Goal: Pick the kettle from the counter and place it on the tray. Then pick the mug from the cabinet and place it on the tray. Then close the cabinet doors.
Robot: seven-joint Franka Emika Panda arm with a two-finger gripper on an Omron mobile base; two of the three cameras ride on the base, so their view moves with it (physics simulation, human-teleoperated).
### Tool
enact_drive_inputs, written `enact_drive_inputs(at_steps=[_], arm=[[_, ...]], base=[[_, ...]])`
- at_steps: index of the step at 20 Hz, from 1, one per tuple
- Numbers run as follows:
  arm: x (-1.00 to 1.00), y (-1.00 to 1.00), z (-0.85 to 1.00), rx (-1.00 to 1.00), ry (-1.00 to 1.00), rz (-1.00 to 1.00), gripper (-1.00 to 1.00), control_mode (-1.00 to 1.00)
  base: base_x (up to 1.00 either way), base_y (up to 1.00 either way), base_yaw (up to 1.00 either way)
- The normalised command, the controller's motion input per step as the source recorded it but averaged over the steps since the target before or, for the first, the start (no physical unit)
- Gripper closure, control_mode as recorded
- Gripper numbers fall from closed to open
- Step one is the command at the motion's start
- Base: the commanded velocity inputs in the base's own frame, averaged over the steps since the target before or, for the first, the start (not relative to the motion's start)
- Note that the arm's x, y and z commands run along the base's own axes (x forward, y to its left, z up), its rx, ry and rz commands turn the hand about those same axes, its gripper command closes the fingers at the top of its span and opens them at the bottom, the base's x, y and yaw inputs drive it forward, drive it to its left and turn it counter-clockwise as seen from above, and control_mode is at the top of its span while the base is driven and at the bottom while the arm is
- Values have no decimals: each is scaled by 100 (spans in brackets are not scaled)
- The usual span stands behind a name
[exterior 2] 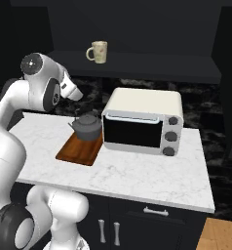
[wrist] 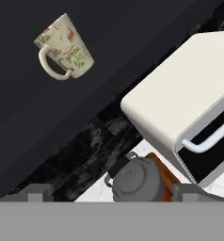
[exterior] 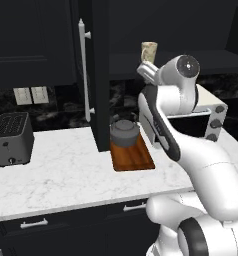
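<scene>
A: Where do you stand in the job?

B: Your squat dark grey kettle point(exterior 2: 87, 126) with the arched handle already sits on the far end of the reddish-brown wooden tray point(exterior 2: 74, 152), which lies on the white marble-look desk point(exterior 2: 152, 171) just beside the cream toaster oven point(exterior 2: 142, 119). So you are on the second step, I judge: fetching the mug.

A: And the mug?

B: The small cream patterned mug point(wrist: 63, 46) stands upright on the dark inner shelf of the black upper cabinet point(exterior 2: 137, 63), above the kettle and well apart from your arm. Its handle sticks out to the lower left in the hand view. One tall black cabinet door point(exterior: 100, 75) with a silver bar handle hangs open at the left.

A: The claw?

B: Your claw point(wrist: 112, 192) is spread wide, holds nothing and touches nothing; its tips frame the kettle below.

A: Next move?

B: You need to lift and reach up to the shelf, then bring the spread tips around the mug's body before closing.
</scene>
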Motion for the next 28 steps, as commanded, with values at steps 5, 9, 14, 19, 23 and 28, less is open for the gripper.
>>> enact_drive_inputs(at_steps=[5,9,14,19,23,28], arm=[[7,0,38,-9,0,2,-100,-100],[21,0,35,-16,1,0,-100,-100],[23,0,17,-20,-2,0,-100,-100],[20,0,5,-14,-5,9,-100,-100],[33,0,8,-10,-1,6,-100,-100],[42,-1,2,-9,-2,0,-100,-100]], base=[[0,0,0],[0,0,0],[0,0,0],[0,0,0],[0,0,0],[0,0,0]])
